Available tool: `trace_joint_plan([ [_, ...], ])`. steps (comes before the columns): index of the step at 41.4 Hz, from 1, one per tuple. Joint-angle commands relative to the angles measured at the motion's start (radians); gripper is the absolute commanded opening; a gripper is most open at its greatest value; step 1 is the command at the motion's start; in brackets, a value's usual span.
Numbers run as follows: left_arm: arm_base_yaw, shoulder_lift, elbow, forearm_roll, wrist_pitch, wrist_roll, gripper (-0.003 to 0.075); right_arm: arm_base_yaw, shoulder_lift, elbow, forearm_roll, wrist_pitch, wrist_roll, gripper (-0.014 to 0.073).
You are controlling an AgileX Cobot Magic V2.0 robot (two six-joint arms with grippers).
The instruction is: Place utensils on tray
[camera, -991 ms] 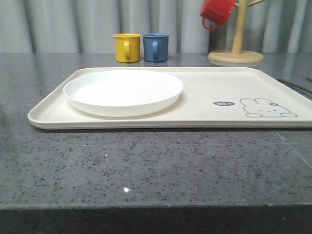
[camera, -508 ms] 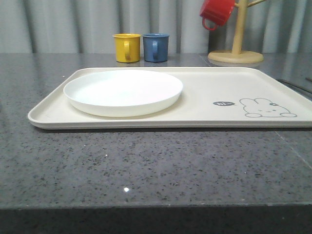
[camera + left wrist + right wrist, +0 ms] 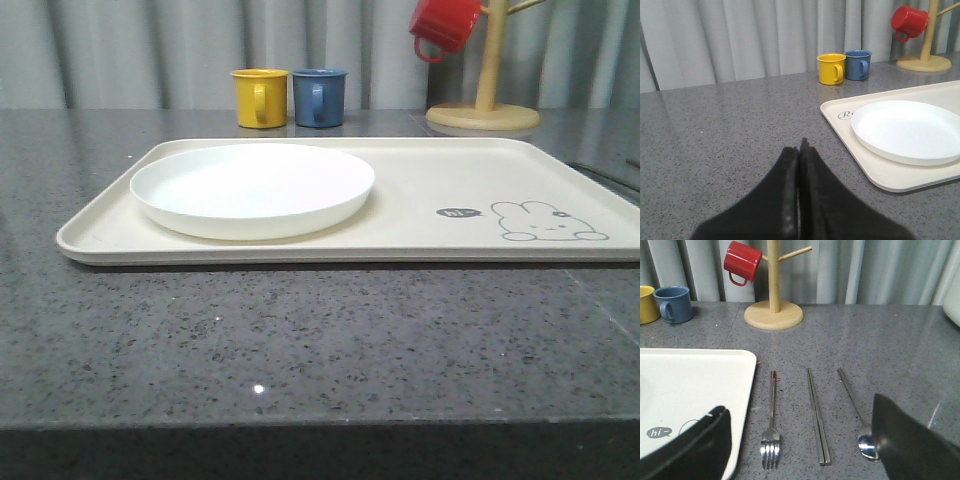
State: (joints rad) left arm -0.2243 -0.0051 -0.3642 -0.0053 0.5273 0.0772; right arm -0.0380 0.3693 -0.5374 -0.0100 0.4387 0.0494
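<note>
Cream tray (image 3: 420, 215) sits flat on the grey speckled worktop (image 3: 300, 340). Only thing on it: the round white plate (image 3: 252, 188), on its left half, nothing in the plate. Rabbit drawing (image 3: 548, 222) on the tray's right side, small "hi~" bubble (image 3: 458, 212) just beside it.

Utensils are all off the tray, on the worktop to its right, lying side by side, handles pointing away from the robot: fork (image 3: 771, 432) just beside the tray edge, tines toward the robot; chopsticks (image 3: 817, 415) as a touching pair in the middle; spoon (image 3: 856, 412) furthest out, bowl partly hidden behind the right jaw.

Right gripper (image 3: 802, 450) hangs above the utensils' near ends, jaws spread wide, pinching nothing. Left gripper (image 3: 799, 150) hangs over bare worktop left of the tray, jaws pressed together, nothing between them.

Behind the tray: yellow mug (image 3: 260, 97) and blue mug (image 3: 319, 97), just beside each other, upright; can't tell if anything is inside. Red mug (image 3: 445, 24) hangs with a peg in its mouth on the wooden mug tree (image 3: 484, 100) at back right.
</note>
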Motion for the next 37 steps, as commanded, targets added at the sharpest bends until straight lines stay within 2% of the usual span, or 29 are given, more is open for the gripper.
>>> trace_joint_plan([
  [1, 0.002, 0.009, -0.027, -0.009, -0.090, -0.011, -0.0019, -0.005, 0.015, -0.037, -0.001, -0.085, -0.004, 0.0600],
  [19, 0.002, 0.009, -0.027, -0.009, -0.090, -0.011, -0.0019, -0.005, 0.024, -0.037, -0.001, -0.096, -0.004, 0.0591],
  [22, 0.002, 0.009, -0.027, -0.009, -0.090, -0.011, -0.0019, -0.005, 0.056, -0.048, -0.001, -0.068, -0.004, 0.0542],
  [28, 0.002, 0.009, -0.027, -0.009, -0.090, -0.011, -0.0019, -0.004, 0.211, -0.133, -0.003, 0.027, -0.005, 0.0363],
  [33, 0.002, 0.009, -0.027, -0.009, -0.090, -0.011, -0.0019, -0.003, 0.359, -0.233, -0.002, 0.091, -0.005, 0.0336],
  [37, 0.002, 0.009, -0.027, -0.009, -0.090, -0.011, -0.0019, 0.004, 0.484, -0.330, -0.001, 0.203, -0.005, 0.0336],
])
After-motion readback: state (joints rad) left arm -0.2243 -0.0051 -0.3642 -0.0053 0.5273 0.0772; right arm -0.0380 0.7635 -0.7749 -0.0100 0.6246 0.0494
